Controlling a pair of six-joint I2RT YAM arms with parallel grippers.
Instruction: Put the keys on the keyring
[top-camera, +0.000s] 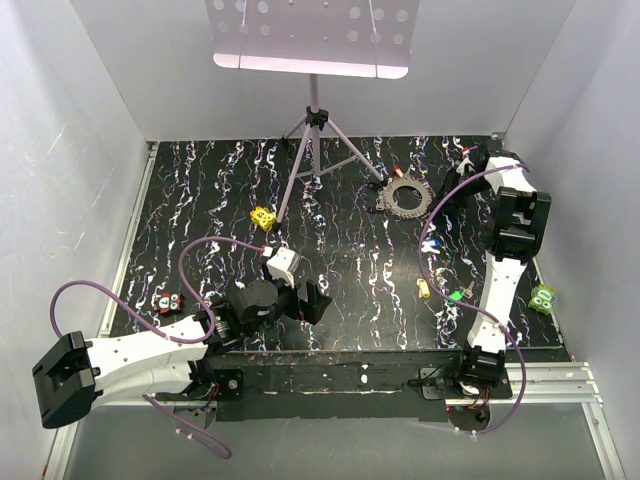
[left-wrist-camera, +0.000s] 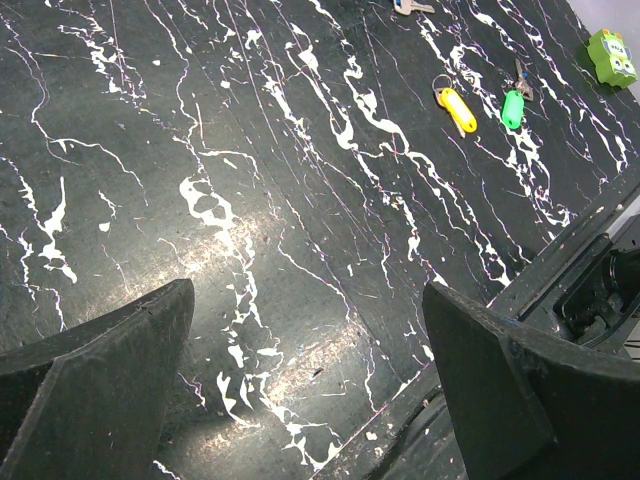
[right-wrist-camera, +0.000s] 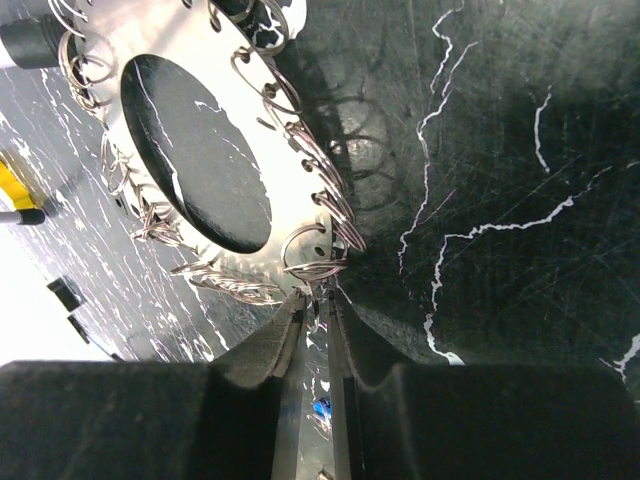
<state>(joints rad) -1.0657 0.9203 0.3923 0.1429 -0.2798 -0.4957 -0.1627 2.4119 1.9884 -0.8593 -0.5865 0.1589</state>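
The keyring (top-camera: 405, 193) is a silvery disc (right-wrist-camera: 290, 215) with a hole, fringed with wire rings, lying at the back right. My right gripper (top-camera: 443, 192) meets its right rim. In the right wrist view its jaws (right-wrist-camera: 317, 295) are pinched almost together on one wire ring (right-wrist-camera: 313, 252) at the rim. A red key (top-camera: 397, 172) lies against the keyring's far edge. Blue (top-camera: 432, 243), orange (top-camera: 423, 289) and green (top-camera: 462, 293) keys lie loose on the table. My left gripper (top-camera: 308, 300) hovers wide open and empty (left-wrist-camera: 308, 290) near the front edge, far from the orange (left-wrist-camera: 455, 108) and green (left-wrist-camera: 513, 108) keys.
A tripod stand (top-camera: 315, 120) rises at the back centre. A yellow cube (top-camera: 263, 216) sits left of centre, a green cube (top-camera: 543, 297) at the right edge (left-wrist-camera: 612, 55), and a small red-black toy (top-camera: 170, 300) at the left. White walls enclose the black marbled table (top-camera: 350, 270).
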